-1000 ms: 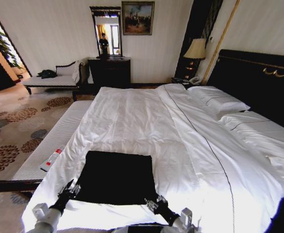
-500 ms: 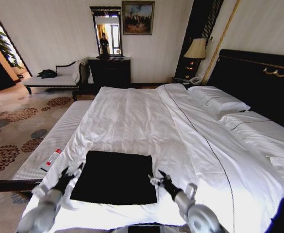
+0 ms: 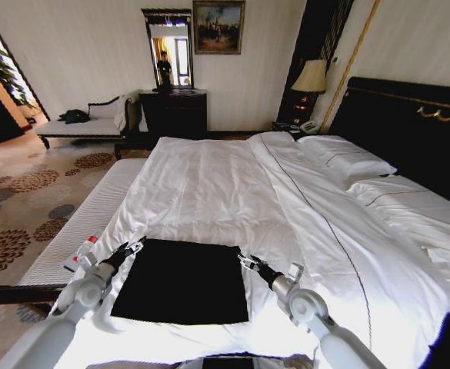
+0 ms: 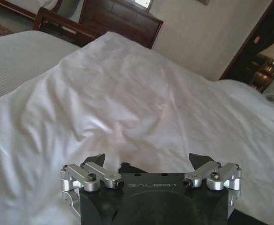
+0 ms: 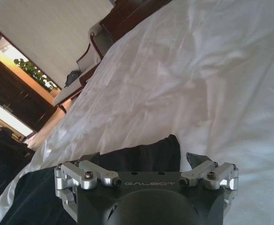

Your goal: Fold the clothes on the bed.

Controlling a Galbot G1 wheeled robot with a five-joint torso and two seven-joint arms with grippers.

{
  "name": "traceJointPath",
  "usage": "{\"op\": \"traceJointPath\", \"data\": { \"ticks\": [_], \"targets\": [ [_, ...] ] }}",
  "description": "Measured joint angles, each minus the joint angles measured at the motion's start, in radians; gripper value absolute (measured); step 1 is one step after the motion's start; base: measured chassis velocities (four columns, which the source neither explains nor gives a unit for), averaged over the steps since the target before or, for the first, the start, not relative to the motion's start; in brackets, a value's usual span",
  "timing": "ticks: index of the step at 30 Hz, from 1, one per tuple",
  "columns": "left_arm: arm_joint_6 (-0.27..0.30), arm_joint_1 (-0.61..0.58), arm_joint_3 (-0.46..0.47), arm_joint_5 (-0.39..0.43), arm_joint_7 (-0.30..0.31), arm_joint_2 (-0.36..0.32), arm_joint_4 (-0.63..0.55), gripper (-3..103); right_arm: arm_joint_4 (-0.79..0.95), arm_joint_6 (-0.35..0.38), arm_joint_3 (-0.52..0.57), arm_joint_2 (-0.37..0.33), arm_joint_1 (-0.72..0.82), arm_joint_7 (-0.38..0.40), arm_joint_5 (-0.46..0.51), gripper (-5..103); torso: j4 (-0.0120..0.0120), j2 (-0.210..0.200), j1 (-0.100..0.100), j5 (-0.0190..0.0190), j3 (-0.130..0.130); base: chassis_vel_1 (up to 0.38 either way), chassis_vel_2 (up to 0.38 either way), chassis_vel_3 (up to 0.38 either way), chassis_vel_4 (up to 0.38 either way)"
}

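Black T-shirt (image 3: 182, 280), folded flat, on white bed (image 3: 232, 192)'s near edge.

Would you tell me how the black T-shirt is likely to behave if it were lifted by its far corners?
The black T-shirt lies flat and thin on the bed, so it would probably droop limply. It looks light. With the left hand and right hand open at its far corners, pinching may also catch the wrinkled sheet.

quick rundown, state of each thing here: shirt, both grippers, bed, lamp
black T-shirt: lying flat on the bed as a neat rectangle, not held.
left gripper: open, at the shirt's far left corner.
right gripper: open, at the shirt's far right corner.
bed: made, white duvet lightly creased.
pillows: lined up by the headboard.
lamp: looks unlit.
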State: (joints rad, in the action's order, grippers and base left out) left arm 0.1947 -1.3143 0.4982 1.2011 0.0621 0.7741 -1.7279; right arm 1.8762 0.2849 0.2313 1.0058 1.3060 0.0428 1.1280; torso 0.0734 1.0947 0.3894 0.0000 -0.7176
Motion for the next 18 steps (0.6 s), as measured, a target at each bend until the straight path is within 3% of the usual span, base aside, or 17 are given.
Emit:
{"op": "traceJointPath", "data": {
  "ticks": [6, 18],
  "targets": [
    [0.0, 0.096, -0.042, 0.014, -0.009, -0.007, 0.098, 101, -0.083, 0.005, -0.059, -0.012, -0.107, -0.017, -0.002, 100, -0.0001, 0.0, 0.0, -0.0001, 0.0, 0.0, 0.0, 0.0, 0.0],
    [-0.002, 0.153, -0.089, 0.019, -0.009, -0.004, 0.133, 98, -0.253, 0.006, -0.112, -0.011, -0.239, -0.029, 0.016, 100, 0.0, 0.0, 0.0, 0.0, 0.0, 0.0, 0.0, 0.0, 0.0]
  ]
}}
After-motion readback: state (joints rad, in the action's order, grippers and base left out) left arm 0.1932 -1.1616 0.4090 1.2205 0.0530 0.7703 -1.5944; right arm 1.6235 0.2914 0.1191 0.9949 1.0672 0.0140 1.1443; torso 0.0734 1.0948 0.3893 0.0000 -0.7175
